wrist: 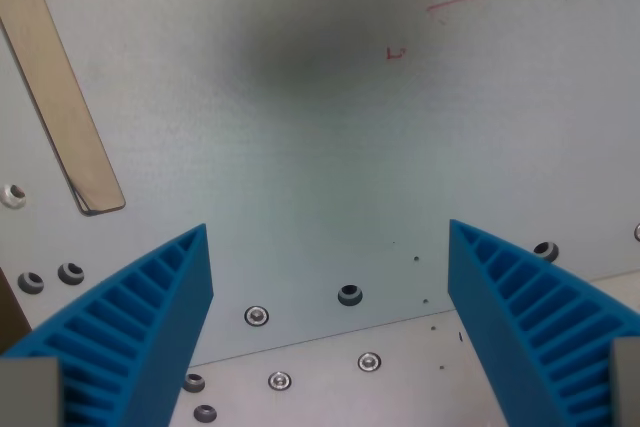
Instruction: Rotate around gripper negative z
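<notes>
The pincer (330, 277) stands wide, its 2 blue ribbed fingers (140, 322) spread to either side of the wrist view with nothing between them. It hangs over a pale grey metal table (320, 147), looking almost straight down.

The task names no object to take hold of: the thing to be turned is the pincer itself, about its own long axis. So there is nothing here to grasp, and I judge the move to be a free twist of the wrist in open air. The ribbed fingers look like soft, flexible plastic, light and forgiving, but they should not need to touch anything.

On the plate lie a strip of tan wood (60, 97) at the wrist view's upper left, faint red pen marks (450, 5) at the upper right, and a scatter of screws and holes (350, 295) near a seam low in the view. All are flat and should clear the fingers during a turn.
</notes>
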You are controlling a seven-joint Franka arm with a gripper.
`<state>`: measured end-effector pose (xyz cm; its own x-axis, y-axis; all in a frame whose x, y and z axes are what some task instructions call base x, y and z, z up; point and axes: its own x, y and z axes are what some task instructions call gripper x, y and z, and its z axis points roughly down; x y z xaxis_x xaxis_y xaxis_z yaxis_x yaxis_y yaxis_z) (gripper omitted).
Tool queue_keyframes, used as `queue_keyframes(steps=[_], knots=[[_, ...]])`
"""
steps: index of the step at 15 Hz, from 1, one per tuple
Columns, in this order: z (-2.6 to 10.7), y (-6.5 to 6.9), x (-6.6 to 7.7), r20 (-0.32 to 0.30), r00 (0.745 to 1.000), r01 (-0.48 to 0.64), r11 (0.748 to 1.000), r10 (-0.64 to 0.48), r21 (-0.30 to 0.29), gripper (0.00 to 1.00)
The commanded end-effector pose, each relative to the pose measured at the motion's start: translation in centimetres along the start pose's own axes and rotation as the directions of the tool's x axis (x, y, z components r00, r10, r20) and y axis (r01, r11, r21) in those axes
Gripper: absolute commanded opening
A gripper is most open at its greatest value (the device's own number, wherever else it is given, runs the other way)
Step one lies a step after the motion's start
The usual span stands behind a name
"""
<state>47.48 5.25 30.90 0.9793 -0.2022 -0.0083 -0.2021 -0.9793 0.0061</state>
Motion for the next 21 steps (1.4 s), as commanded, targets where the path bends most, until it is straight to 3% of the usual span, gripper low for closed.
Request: queue_keyframes(steps=[1, 21], knots=[[-0.11, 0.0, 0.01, -0.003, 1.0, 0.011, 1.0, -0.011, 0.001, 1.0], [-0.11, 0.0, 0.01, -0.003, 0.97, 0.242, 0.97, -0.242, 0.0, 1.0]])
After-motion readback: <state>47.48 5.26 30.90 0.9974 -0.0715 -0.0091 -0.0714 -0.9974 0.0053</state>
